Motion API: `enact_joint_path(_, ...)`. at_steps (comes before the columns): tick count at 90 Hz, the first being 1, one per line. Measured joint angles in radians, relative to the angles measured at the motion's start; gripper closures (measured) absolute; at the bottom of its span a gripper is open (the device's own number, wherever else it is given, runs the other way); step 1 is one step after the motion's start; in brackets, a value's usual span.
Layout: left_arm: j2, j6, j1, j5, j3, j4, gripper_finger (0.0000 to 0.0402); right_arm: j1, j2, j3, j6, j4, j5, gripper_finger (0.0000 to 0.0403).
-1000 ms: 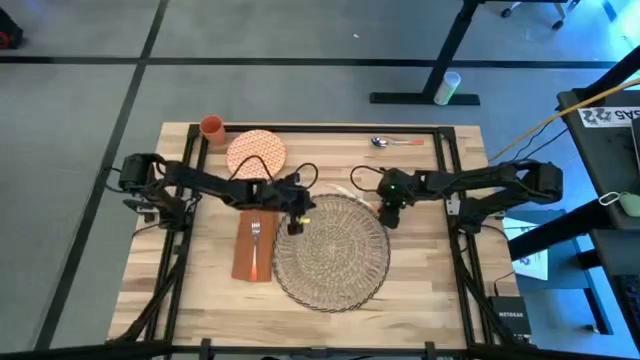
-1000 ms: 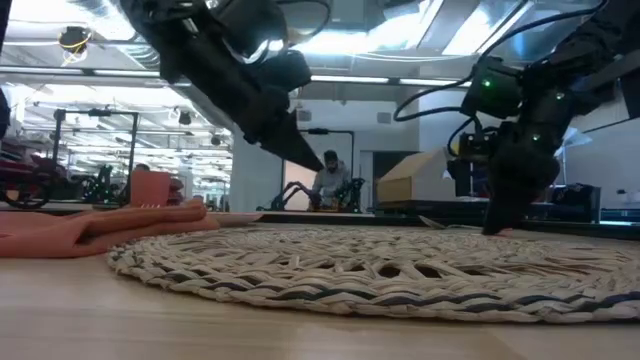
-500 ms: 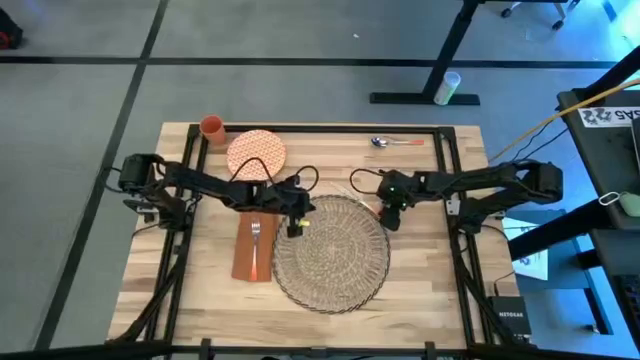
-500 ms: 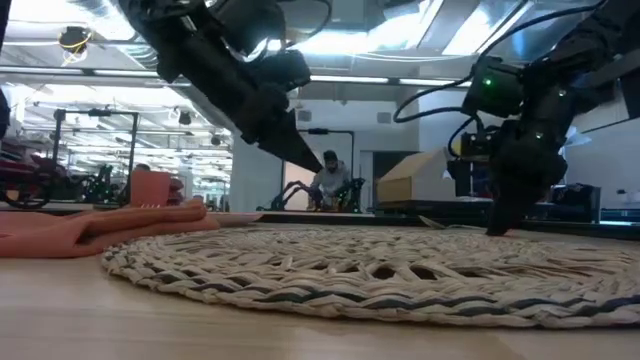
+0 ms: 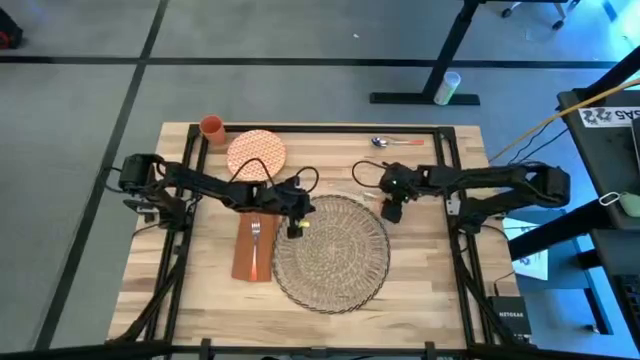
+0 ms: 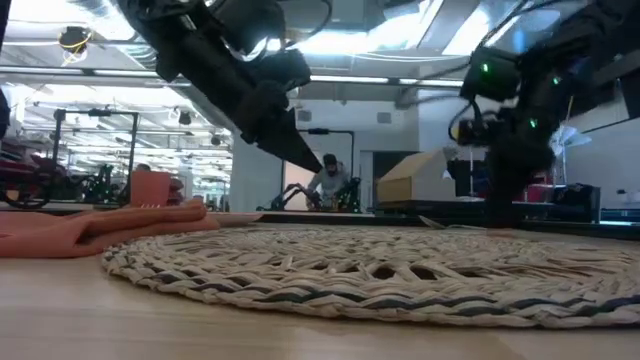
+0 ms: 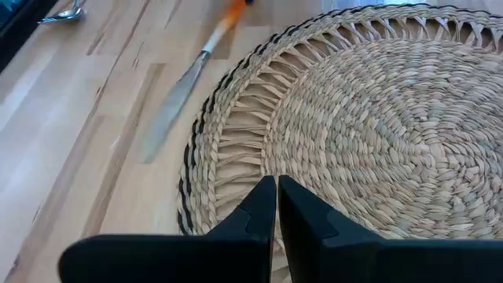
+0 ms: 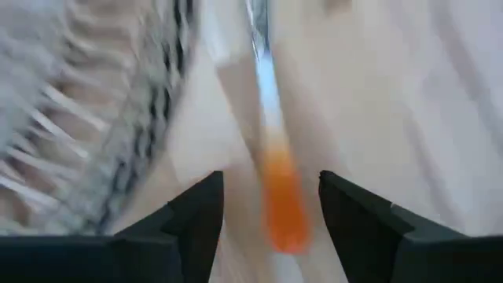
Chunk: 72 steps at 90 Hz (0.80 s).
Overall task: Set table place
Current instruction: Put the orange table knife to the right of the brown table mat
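Left pincer (image 7: 276, 206): fingers pressed together with nothing between them, tips over the lacy left rim of the place mat; in the high view (image 5: 296, 222) it sits at the mat's upper left edge.
Right pincer (image 8: 269, 206): fingers spread apart, straddling the orange handle of a knife (image 8: 277, 181) without touching it; in the high view (image 5: 392, 211) it hovers at the mat's upper right edge.
Place mat (image 5: 332, 252): round woven straw, lying flat on the tabletop (image 5: 430, 270) a little right of centre; its openwork rim fills the foreground of the low view (image 6: 360, 275).
Knife, other views: lies on the bare wood just beside the mat's rim, blade toward the mat (image 7: 182, 101).
Napkin (image 5: 252, 250): rust-orange, lying just left of the mat, a fork (image 5: 255, 238) resting on it.
Plate (image 5: 256, 152): orange-patterned, near the far edge, well apart from the mat.
Cup (image 5: 211, 127): orange, at the far left corner beside the plate.
Spoon (image 5: 394, 142): near the far edge, right of the plate.
Person (image 6: 329, 183): seated in the room beyond the tabletop.
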Motion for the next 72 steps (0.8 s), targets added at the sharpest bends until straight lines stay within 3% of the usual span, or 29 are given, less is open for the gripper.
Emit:
enact_joint_path(16,0.0,-0.003,0.0,0.0,0.0,0.0,0.0402,0.0,0.008,-0.015,-0.053,-0.039,-0.019,0.0208)
enact_joint_path(45,0.0,-0.002,-0.005,0.0,0.0,0.0,0.0402,-0.008,0.063,-0.026,-0.309,0.012,0.077,0.0208)
enact_joint_path(72,0.0,-0.003,-0.029,0.0,0.0,-0.002,0.0402,-0.14,0.113,-0.023,-0.391,0.048,0.061,0.0208)
